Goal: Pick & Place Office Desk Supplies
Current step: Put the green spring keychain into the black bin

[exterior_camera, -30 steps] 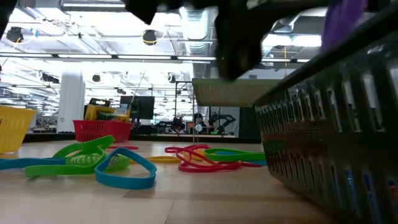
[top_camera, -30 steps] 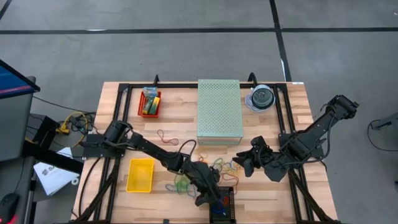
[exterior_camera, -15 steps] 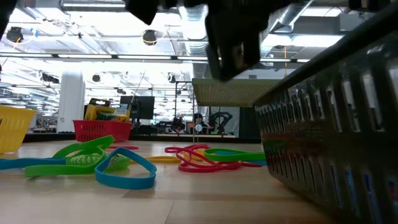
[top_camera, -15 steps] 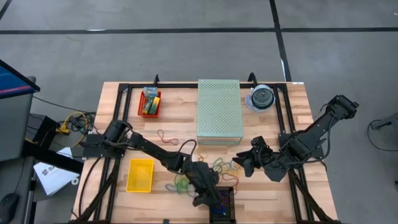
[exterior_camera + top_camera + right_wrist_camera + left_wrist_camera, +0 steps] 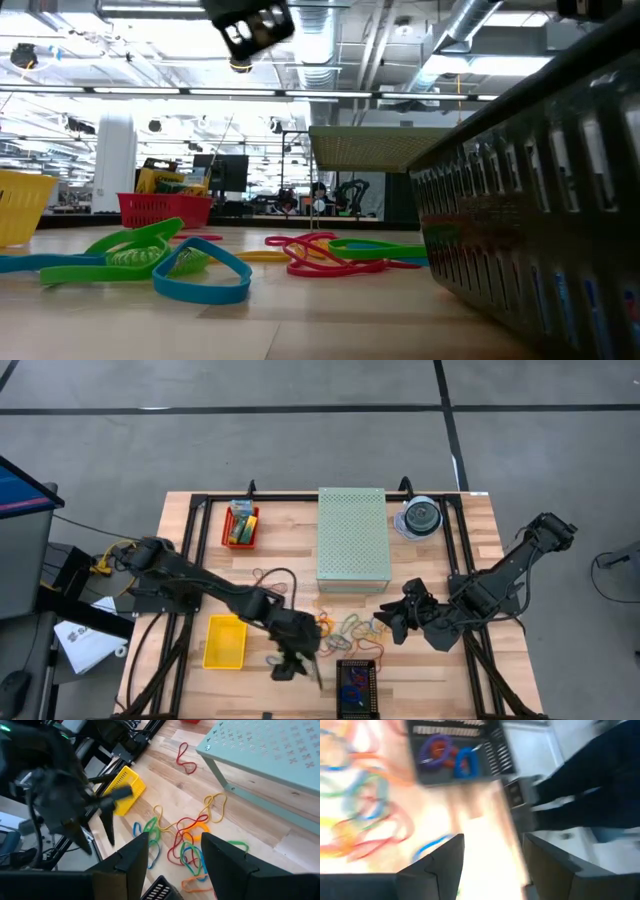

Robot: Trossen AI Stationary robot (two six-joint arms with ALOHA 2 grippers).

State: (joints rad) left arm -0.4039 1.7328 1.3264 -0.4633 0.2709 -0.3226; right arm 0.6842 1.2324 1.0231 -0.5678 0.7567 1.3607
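Loose rubber bands (image 5: pixel 350 628) in several colours lie on the wooden table in front of the pale green box; they also show in the right wrist view (image 5: pixel 187 840) and the low view (image 5: pixel 200 272). A black basket (image 5: pixel 357 685) at the near edge holds a purple band (image 5: pixel 435 750) and a blue band (image 5: pixel 465 762). Crayon boxes (image 5: pixel 240 522) lie in a red tray at the far left. My left gripper (image 5: pixel 298 676) is open and empty, above the table just left of the basket. My right gripper (image 5: pixel 390 622) is open and empty, right of the band pile.
A yellow bin (image 5: pixel 226 640) stands near the left arm. The large pale green perforated box (image 5: pixel 352 538) stands at the far middle, with a clear round disc case (image 5: pixel 420 518) to its right. A single red band (image 5: pixel 268 580) lies left of the box.
My left gripper has gone from above the black basket toward the table's left edge and has turned about. A purple band that showed above the basket in the low view a second ago no longer shows there. My right arm has kept still.
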